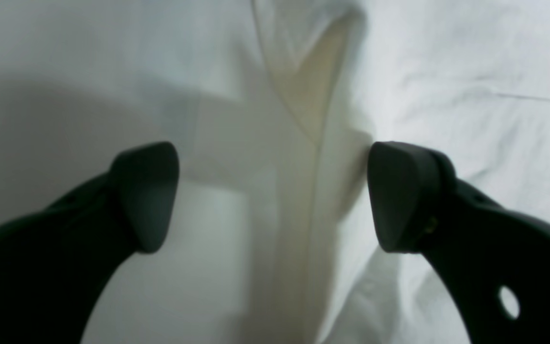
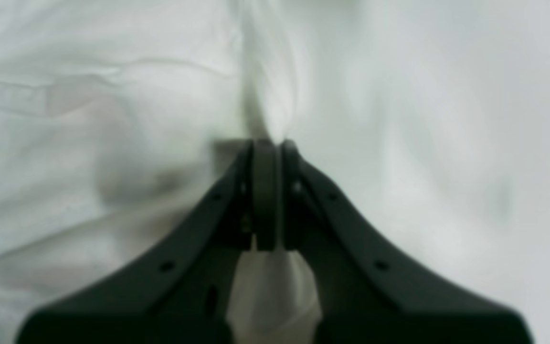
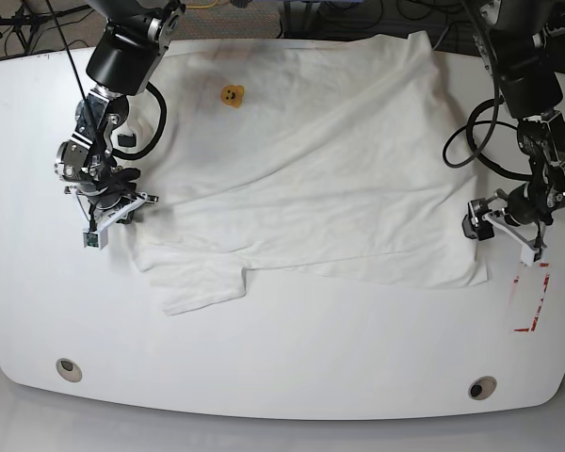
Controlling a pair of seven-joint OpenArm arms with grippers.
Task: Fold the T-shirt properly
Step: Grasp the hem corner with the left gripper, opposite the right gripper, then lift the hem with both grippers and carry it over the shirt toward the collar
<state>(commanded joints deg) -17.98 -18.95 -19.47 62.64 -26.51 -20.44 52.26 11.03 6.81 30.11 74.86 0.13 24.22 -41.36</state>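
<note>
R fingers [image 2: 268,143] pinch T-shirt [image 3: 339,141]; L fingers [image 1: 273,196] wide; no legible writing.

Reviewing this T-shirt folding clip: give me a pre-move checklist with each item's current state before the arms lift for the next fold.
1. Right gripper pinching the T-shirt: ok, jaws shut with white cloth between them.
2. Left gripper gripping cloth: not ok, jaws open, straddling a raised fold.
3. Left gripper at the shirt's edge: ok, in the base view it sits at the hem side.
4. Shirt lying flat: not ok, wrinkled, the sleeve sticking out.
5. Yellow emblem visible: ok.
6. How many layers the right gripper holds: cannot tell.
</note>
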